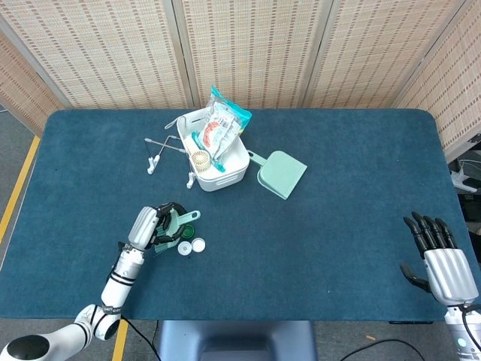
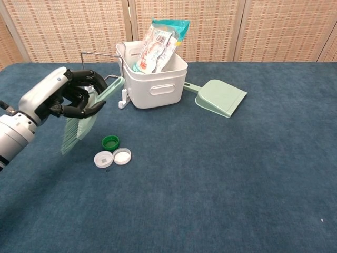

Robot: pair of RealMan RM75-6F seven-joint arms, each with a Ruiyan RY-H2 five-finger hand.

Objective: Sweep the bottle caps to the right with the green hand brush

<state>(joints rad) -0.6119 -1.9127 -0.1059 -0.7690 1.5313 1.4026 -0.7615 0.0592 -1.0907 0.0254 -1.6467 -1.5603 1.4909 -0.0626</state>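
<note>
One green hand brush (image 2: 84,117), bristles down-left.

The left hand (image 2: 66,96) holds the green hand brush (image 2: 84,122) above the table (image 2: 237,179), with the bristles pointing down and the handle going up toward 1 o'clock. At 4 o'clock from the brush lie three bottle caps: a green cap (image 2: 110,142) and two white caps (image 2: 112,157) touching each other, just at 6 o'clock from it.
</note>
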